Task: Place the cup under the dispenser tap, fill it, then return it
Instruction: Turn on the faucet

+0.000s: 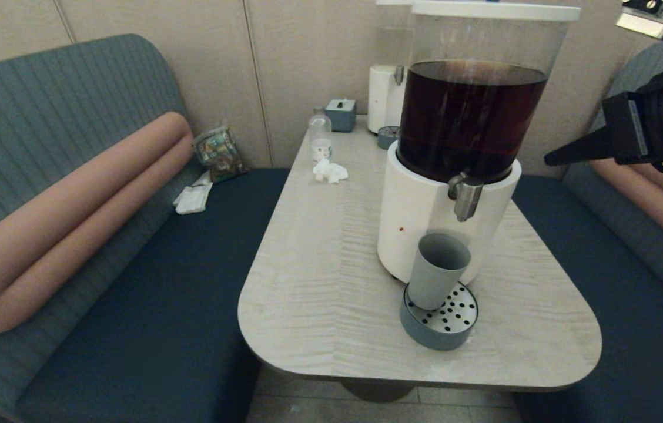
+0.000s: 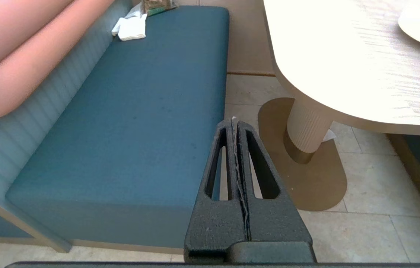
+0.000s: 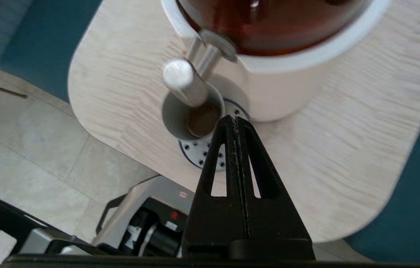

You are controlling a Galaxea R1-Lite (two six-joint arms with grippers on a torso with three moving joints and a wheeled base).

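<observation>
The grey-blue cup (image 1: 437,269) stands on the round perforated drip tray (image 1: 442,322), right under the steel dispenser tap (image 1: 465,197) of the big white-based dispenser (image 1: 419,217). In the right wrist view, brown liquid lies in the bottom of the cup (image 3: 180,121) below the dispenser tap (image 3: 185,83). My right gripper (image 1: 549,158) hangs shut and empty in the air to the right of the dispenser, above table height; its tip (image 3: 235,119) points toward the tray. My left gripper (image 2: 234,121) is shut and parked low beside the bench, off the table.
At the table's far end stand a smaller white dispenser (image 1: 384,97), a second round tray (image 1: 387,136), a tissue box (image 1: 340,113), a clear bottle (image 1: 320,136) and a crumpled tissue (image 1: 330,171). Blue benches (image 1: 149,282) flank the table (image 1: 320,282).
</observation>
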